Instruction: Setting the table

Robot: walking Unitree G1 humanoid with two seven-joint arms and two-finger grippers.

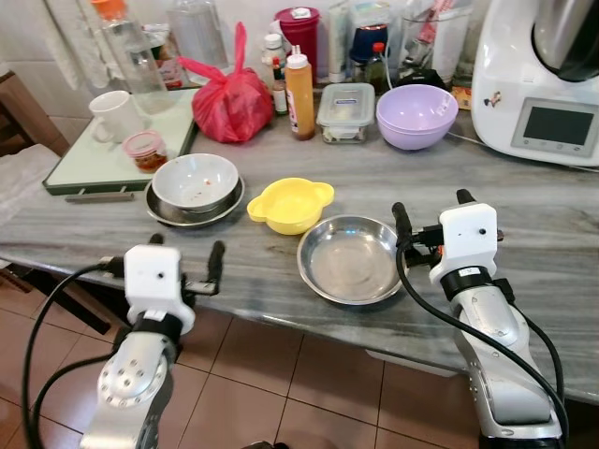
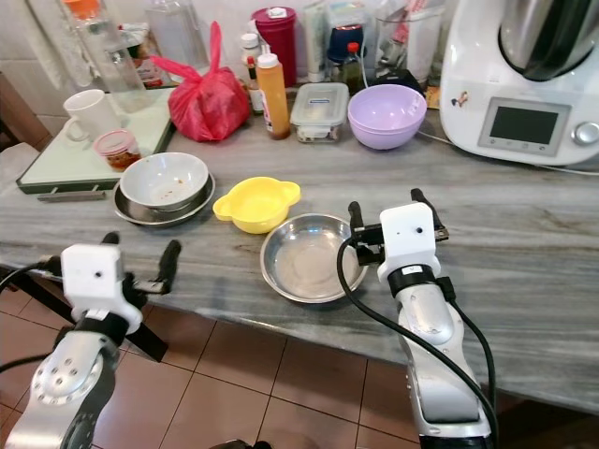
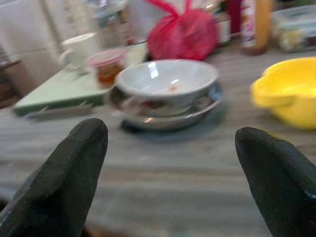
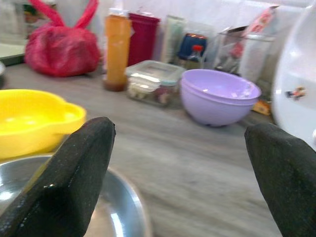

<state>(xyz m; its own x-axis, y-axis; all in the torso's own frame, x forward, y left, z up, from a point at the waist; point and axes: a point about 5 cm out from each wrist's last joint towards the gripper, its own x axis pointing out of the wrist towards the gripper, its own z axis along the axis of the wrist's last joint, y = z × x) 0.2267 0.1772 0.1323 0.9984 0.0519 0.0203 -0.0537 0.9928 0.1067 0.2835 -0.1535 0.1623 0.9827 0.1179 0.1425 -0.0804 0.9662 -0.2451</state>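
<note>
Approach to the steel plate (image 1: 351,259), no dish held yet.

The right gripper (image 1: 432,208) hovers just beside the steel plate's far-right rim, fingers spread and holding nothing. The left gripper (image 1: 187,254) hangs at the counter (image 1: 524,224) edge, well left of the steel plate, fingers likewise spread and unloaded. The yellow bowl (image 1: 290,204) sits just behind-left of the steel plate; the white bowl (image 1: 196,181) rests farther left on its own dish. The next move likely calls for lowering the right fingers astride the plate's rim, then closing.
</note>
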